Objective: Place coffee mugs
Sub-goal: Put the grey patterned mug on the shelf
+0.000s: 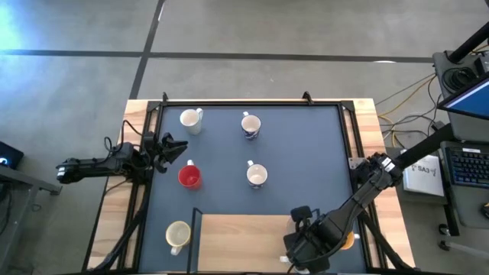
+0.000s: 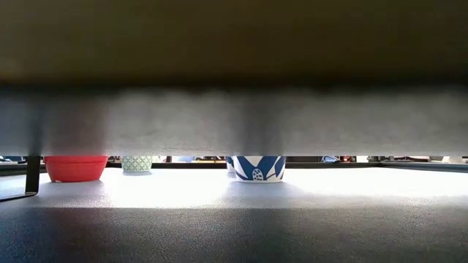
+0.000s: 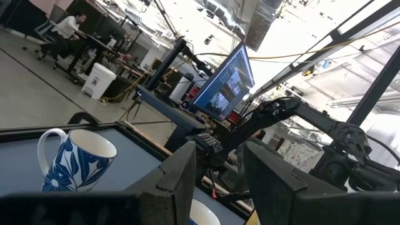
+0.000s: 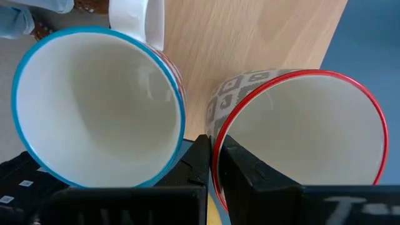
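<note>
A dark blue mat [image 1: 306, 145] covers a wooden table, with a light wooden board [image 1: 241, 241] at its near edge and grey concrete floor around. The right gripper [image 4: 215, 159] is low over the board's right end, its fingers nearly closed, pinching the rim of a red-rimmed patterned mug [image 4: 300, 131]. A blue-rimmed mug [image 4: 94, 106] stands just beside it, touching or almost touching. The left gripper [image 1: 177, 149] hovers at the mat's left side near the red mug [image 1: 189, 176], fingers slightly apart and holding nothing. Six mugs stand on the mat: one white [image 1: 190, 119], two with blue patterns [image 1: 250, 125] [image 1: 257, 175], the red one, a pale yellow one [image 1: 178, 234], and an orange one partly hidden by the right arm.
</note>
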Available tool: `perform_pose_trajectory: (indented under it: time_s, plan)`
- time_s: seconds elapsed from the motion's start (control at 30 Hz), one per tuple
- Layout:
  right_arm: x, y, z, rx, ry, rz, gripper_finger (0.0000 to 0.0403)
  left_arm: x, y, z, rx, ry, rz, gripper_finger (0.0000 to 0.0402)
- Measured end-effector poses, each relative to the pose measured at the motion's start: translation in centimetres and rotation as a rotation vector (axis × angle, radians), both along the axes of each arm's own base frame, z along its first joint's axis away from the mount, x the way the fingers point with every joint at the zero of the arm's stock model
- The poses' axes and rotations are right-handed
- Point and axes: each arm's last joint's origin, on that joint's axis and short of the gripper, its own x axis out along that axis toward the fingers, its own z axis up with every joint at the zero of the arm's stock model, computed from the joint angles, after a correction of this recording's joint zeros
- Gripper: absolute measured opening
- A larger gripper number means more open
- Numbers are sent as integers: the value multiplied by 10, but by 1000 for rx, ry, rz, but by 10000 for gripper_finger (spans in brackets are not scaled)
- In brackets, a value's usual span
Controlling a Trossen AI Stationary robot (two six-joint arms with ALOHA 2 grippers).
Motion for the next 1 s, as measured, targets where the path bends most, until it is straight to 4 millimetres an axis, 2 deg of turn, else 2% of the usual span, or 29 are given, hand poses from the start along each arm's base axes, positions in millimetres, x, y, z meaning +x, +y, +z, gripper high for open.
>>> perform_pose_trajectory:
  time_s: [0.13, 0.37, 0.53, 1.0]
  plan:
    - [0, 0, 0, 5, 4, 7, 18, 0, 0, 0, 0, 0, 0, 116]
    - [0, 0, 0, 3, 4, 15, 61, 0, 0, 0, 0, 0, 0, 116]
    - [-1, -1, 1, -1, 9, 16, 78, 0, 0, 0, 0, 0, 0, 116]
    - [-5, -3, 6, 19, 25, 21, 68, 0, 0, 0, 0, 1, 0, 116]
